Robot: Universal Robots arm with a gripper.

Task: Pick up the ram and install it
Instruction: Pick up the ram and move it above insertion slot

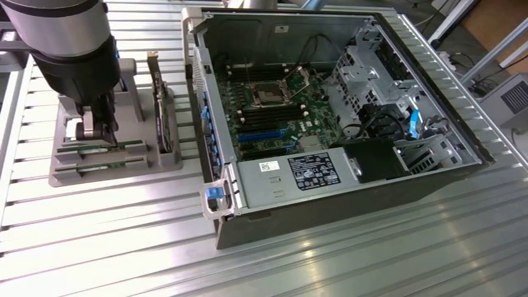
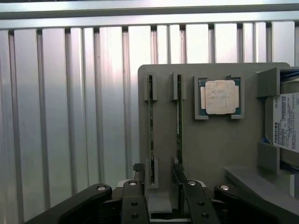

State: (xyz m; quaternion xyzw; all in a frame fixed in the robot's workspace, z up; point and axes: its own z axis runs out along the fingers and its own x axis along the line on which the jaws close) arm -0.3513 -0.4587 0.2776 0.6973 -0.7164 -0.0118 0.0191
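Observation:
Two ram sticks stand on edge in slots of a grey holder [image 2: 210, 140]. One ram stick [image 2: 151, 126] runs between my fingers and the other ram stick [image 2: 179, 116] lies beside one fingertip [image 2: 176, 164]. My gripper [image 2: 156, 165] is open and hangs low over the near end of the holder, its jaws on either side of the first stick with gaps showing. In the exterior view the gripper [image 1: 93, 133] is down at the holder [image 1: 58, 176] on that view's left, just above the green ram sticks [image 1: 111, 146].
The holder also carries a square silver CPU [image 2: 220, 97] and a hard drive [image 2: 286, 122] on edge. An open computer case [image 1: 222, 204] with its motherboard [image 1: 276, 105] lies to the exterior view's right of the holder, on a ribbed metal table [image 1: 99, 247].

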